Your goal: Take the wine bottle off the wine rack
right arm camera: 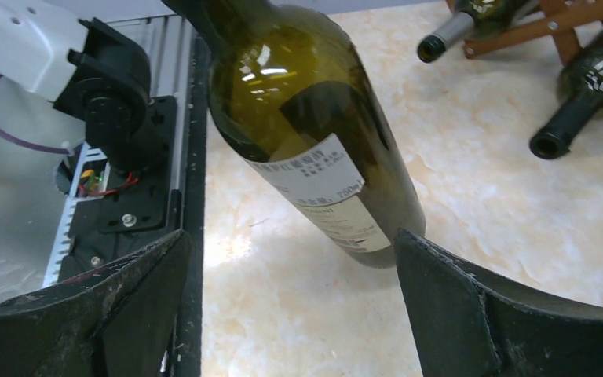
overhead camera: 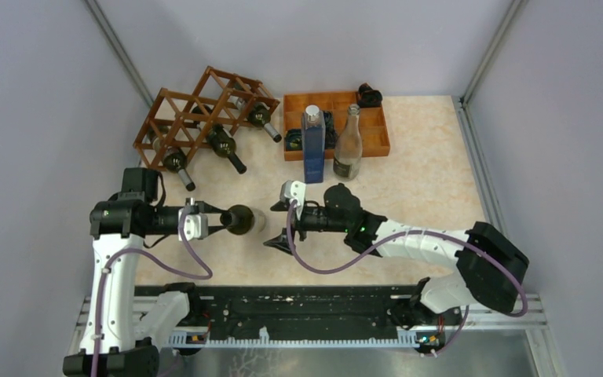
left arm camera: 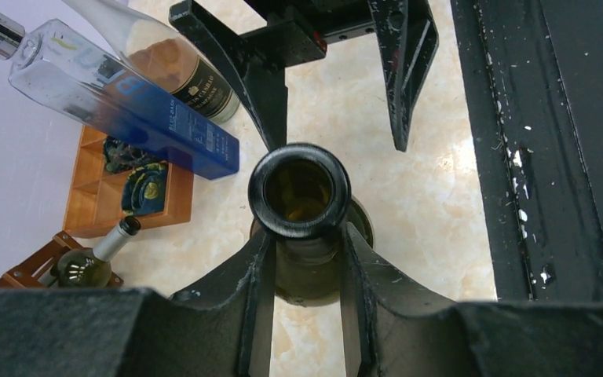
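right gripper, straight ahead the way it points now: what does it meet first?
The wine bottle: its labelled lower body sits just ahead of the right gripper, in line with the gap between its open fingers. The left gripper holds the neck. How far off it is remains unclear.

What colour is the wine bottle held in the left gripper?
The wine bottle is dark olive green with a white label, clearest in the right wrist view.

Open tabletop point(overhead camera: 428, 177) is stretching along the right side; the wine rack point(overhead camera: 192, 118), blue bottle point(overhead camera: 312, 153) and clear bottle point(overhead camera: 348, 149) are crowding the far edge.
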`<state>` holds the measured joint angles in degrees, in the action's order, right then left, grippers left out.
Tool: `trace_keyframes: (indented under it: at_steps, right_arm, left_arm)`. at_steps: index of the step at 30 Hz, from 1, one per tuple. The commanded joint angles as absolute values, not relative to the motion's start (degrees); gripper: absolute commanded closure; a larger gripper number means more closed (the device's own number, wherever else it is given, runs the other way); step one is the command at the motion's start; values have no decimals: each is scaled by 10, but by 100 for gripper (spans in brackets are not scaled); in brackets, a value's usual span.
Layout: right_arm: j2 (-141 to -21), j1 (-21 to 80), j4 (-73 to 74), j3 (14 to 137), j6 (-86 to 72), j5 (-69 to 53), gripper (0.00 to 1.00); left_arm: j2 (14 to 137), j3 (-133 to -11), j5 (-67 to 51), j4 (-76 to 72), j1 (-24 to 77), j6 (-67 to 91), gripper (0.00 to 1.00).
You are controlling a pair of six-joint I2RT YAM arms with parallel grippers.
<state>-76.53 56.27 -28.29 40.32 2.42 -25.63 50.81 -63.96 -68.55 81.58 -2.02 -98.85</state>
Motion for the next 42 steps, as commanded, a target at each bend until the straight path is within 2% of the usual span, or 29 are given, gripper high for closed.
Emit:
trace_keyframes:
  at_steps: [1,7,16,25,29,31,32,34,35,37,41,42]
  right_arm:
    - [-790,581,-358,441,25,-311,1]
    - [-862,594,-400,475,9,-299,1]
    - [-963,618,-483,521,-11,-235,1]
    - [-1026,629,-516,552,-17,-195,1]
    - [-1030,630,-534,544,-11,-161,1]
    - [-1027,630,-537,536,-4,-144,7]
    - [-1025,630,-537,533,-3,-135,12]
    - [-1019,630,-525,532,15,-122,31]
    - [-1016,630,-511,535,22,-119,41]
    - [-1009,630,-491,538,33,-115,52]
    - [-989,630,-475,528,50,-88,60]
    - [-982,631,-469,526,58,-80,62]
  left_arm:
    - [505,-632,-761,808,-20,-1003,100]
    - [516,-614,-768,806,-20,-991,100]
    - [487,-569,-772,705,-20,-858,100]
    - [479,-556,-773,673,-20,-802,100]
    - [474,-559,-767,619,-20,-718,100]
    - [472,-558,-761,590,-20,-666,85]
    - [472,-558,-757,580,-20,-645,74]
    - [473,-560,-754,569,-20,-615,46]
    - [473,-560,-755,567,-20,-608,39]
    - [471,-561,-755,564,-20,-594,26]
    - [458,-562,-751,538,-20,-547,3]
    - [454,-564,-749,533,-20,-538,1]
